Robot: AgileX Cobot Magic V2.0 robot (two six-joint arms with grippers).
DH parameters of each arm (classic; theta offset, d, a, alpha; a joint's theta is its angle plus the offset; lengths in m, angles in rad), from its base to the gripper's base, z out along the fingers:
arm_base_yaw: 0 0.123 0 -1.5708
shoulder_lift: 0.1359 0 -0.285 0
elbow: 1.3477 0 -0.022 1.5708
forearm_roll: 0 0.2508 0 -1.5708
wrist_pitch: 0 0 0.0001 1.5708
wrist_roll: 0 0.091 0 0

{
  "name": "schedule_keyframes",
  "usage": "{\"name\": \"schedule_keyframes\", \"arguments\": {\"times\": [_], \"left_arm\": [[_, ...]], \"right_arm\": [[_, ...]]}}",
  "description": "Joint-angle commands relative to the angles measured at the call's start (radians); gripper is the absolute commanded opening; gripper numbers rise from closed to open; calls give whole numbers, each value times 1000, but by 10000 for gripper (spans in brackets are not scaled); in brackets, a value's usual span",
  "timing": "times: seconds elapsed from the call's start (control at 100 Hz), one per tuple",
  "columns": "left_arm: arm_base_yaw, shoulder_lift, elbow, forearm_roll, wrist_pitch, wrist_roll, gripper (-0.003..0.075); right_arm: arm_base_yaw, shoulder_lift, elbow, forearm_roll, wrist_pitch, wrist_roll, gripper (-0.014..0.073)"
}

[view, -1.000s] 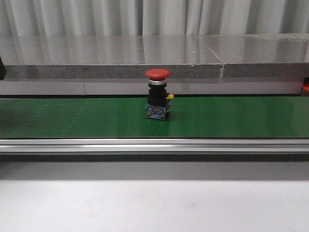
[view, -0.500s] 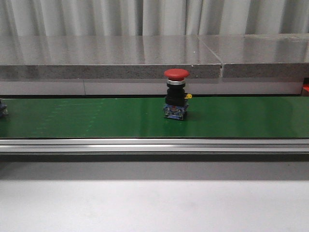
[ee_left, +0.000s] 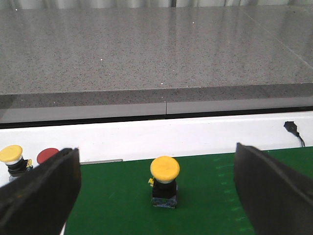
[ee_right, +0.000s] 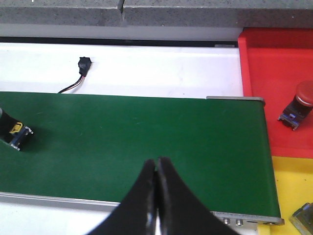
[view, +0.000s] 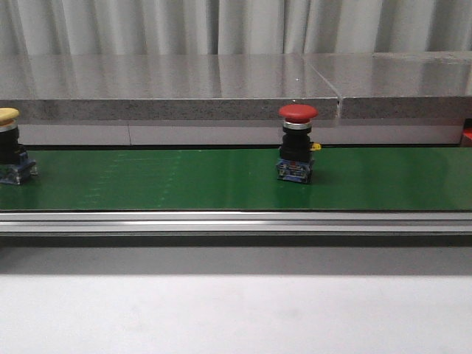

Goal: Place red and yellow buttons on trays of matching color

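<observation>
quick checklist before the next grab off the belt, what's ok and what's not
1. Left gripper open: ok.
2. Yellow button upright on the green belt, in line with the left gripper's gap: ok.
3. Right gripper open for the red button: not ok, fingers closed.
4. Red button upright on the belt: ok.
5. Red tray has bare space: ok.
6. Yellow tray free space: cannot tell, mostly out of view.

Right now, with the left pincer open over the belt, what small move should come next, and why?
Probably keep lifting the open left pincer away from the yellow button. It stands upright on the green belt, clear of the fingers, not gripped.
</observation>
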Motion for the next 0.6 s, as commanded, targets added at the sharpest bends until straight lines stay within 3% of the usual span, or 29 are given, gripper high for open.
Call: {"name": "schedule_keyframes", "arguments": {"times": [0.0,0.09,0.21,0.47,0.59], "left_arm": [[-6,-81,35,-4,-89,3,620],[-6,-149,87,-4,-78,3,599],[-6,-207,129,-4,-61,3,480],[-6,-224,143,-18,-73,3,-22],[-6,-224,143,-18,-74,3,-19]], "right_arm": [[0,-7,-27,22,-51,-6,-67],[0,-7,-27,22,-51,-6,-67],[0,-7,-27,22,-51,-6,-67],[0,-7,-27,22,-51,-6,-67],[0,-7,-27,22,-51,-6,-67]]}}
